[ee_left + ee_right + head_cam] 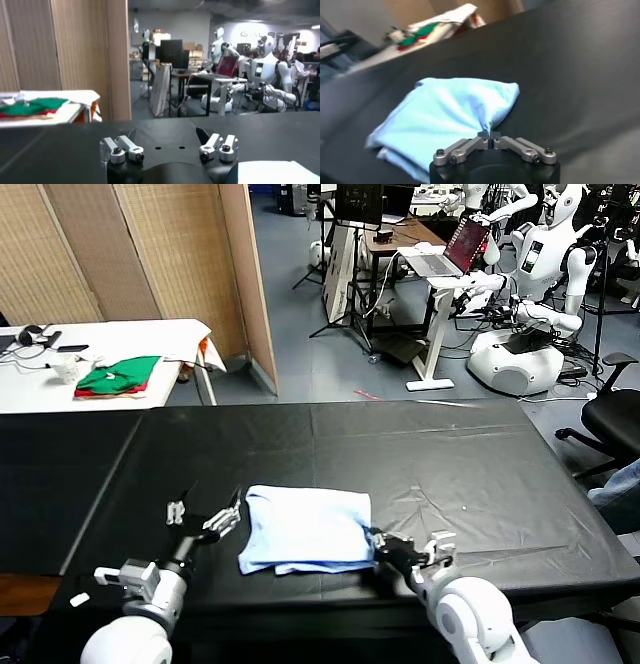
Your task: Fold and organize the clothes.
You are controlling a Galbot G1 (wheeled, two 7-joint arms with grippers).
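The clothes are one pale light-blue T-shirt (305, 530), folded into a rough rectangle near the front edge of the black table (460, 464). My right gripper (378, 542) is at the shirt's right front corner and is shut on a pinch of its fabric. In the right wrist view the cloth (450, 112) bunches into the closed fingertips of the right gripper (490, 135). My left gripper (208, 512) hovers just left of the shirt, jaws open with nothing between them. In the left wrist view the left gripper (170, 145) stands open over bare table, and a corner of the shirt (272, 172) shows.
A white side table (110, 344) at the back left carries folded green and red garments (118, 376) and small items. A wooden partition (150, 254) stands behind it. Other robots, a desk with a laptop (455, 249) and an office chair (615, 419) stand beyond the table.
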